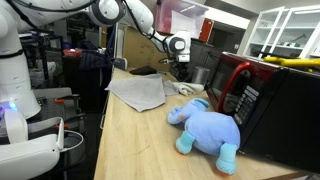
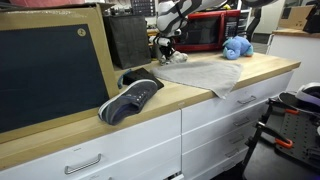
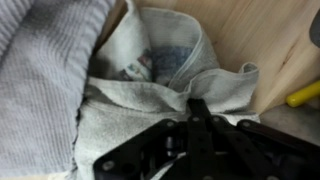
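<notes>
Beside the glossy red microwave (image 1: 250,95), on the pale wooden counter (image 1: 130,140), I have the gripper (image 3: 195,108) down at the far edge of the grey towel (image 1: 140,92), its jaws closed on a soft, rumpled fold of a separate white cloth. The towel lies flat. A plush blue elephant (image 1: 205,128) slumps just in front of the microwave.
</notes>
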You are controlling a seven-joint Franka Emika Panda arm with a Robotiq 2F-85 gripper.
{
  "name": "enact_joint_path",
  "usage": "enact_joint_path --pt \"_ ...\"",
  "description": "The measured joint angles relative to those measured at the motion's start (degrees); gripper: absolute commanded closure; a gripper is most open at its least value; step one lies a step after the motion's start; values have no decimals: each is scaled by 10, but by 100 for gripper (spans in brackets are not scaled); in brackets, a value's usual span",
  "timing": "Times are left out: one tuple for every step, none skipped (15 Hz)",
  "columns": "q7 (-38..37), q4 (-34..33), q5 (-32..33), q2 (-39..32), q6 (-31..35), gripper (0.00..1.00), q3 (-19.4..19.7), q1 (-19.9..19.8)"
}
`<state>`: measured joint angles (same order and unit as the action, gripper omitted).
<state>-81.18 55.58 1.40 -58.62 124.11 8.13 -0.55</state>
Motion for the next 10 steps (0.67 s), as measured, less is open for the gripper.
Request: enact_joint_path --pt "0 5 8 -1 19 100 7 4" --pt "0 9 17 -3 38 100 14 7" --pt "0 11 25 -6 57 100 21 9" --pt "0 13 32 -9 75 100 27 11" --pt "0 14 38 -12 92 100 33 13" --pt "0 16 43 -15 108 100 39 15" --pt "0 19 47 -17 126 100 45 16" --pt "0 23 49 -19 146 100 51 18" --pt "0 29 50 -19 169 100 55 18" --pt "0 35 50 -19 195 100 58 18"
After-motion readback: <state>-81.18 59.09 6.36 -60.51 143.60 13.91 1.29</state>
